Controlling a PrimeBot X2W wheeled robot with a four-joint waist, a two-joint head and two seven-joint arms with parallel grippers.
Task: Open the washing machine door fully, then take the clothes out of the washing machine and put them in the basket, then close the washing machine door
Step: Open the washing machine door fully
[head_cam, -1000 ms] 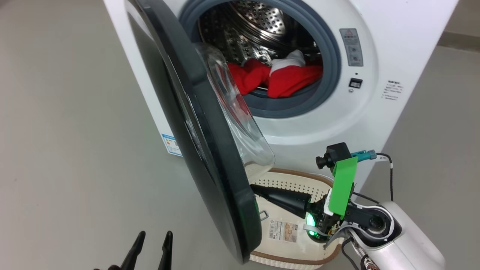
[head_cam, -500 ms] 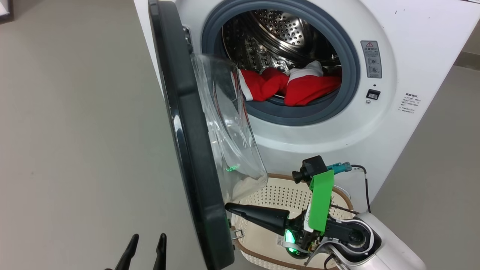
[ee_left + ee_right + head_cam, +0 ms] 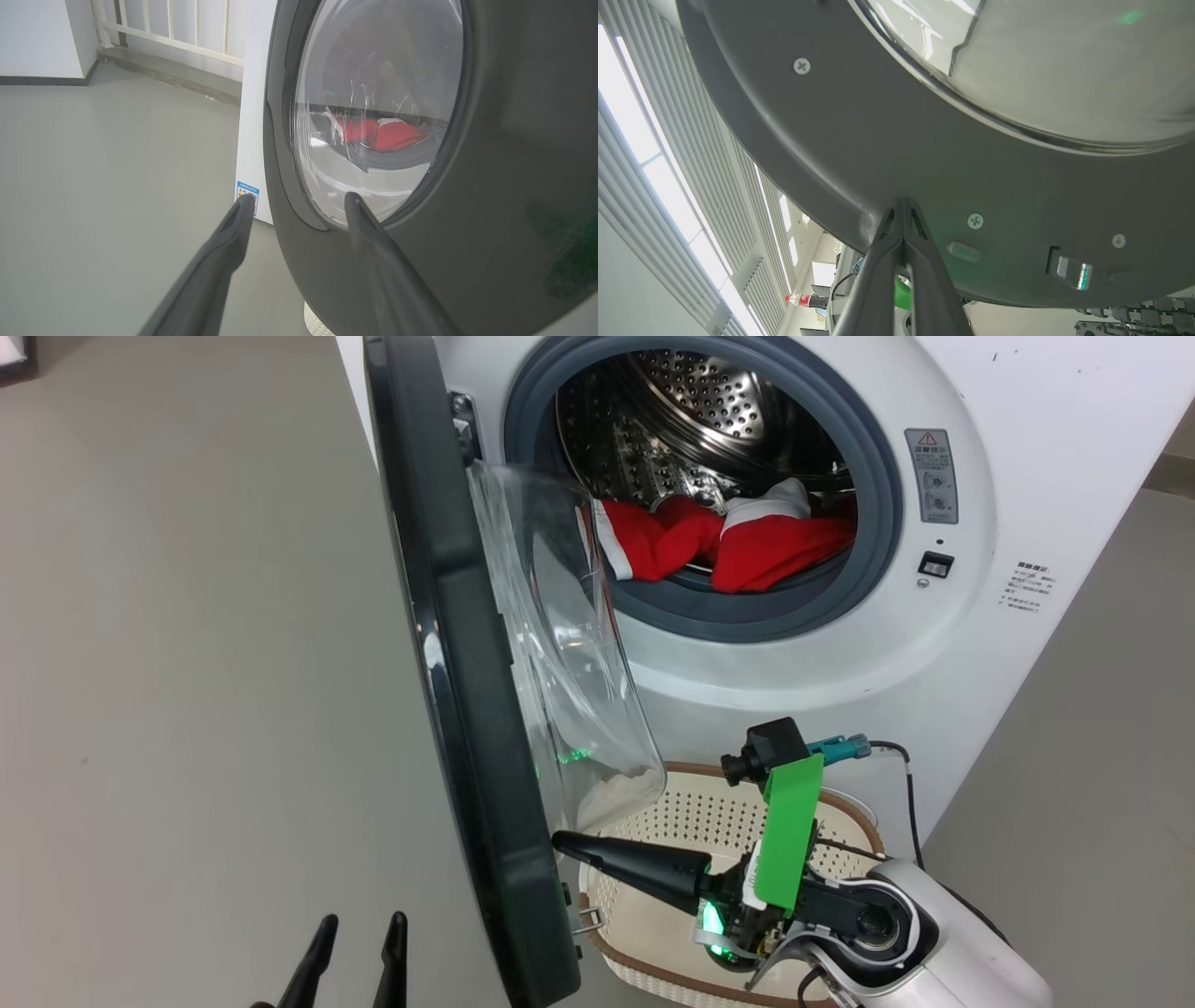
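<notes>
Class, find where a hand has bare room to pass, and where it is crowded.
Free: grey floor left of the black-rimmed round door; perforated steel drum above the red clothes. Crowded: cream perforated basket, under the door's glass and the right gripper.

**Washing machine door (image 3: 467, 709) open; load not removed**

Found the door standing edge-on, out from the washing machine (image 3: 1027, 476). Noted red clothes (image 3: 747, 546) with white trim beyond the door, in the drum mouth. Located the basket (image 3: 691, 812) just beside the door's lower edge. Recorded the right gripper (image 3: 563, 843), fingers pressed together, tip at the door's inner rim. Recorded the left gripper (image 3: 364, 924), fingers spread, on the door's outer side.
</notes>
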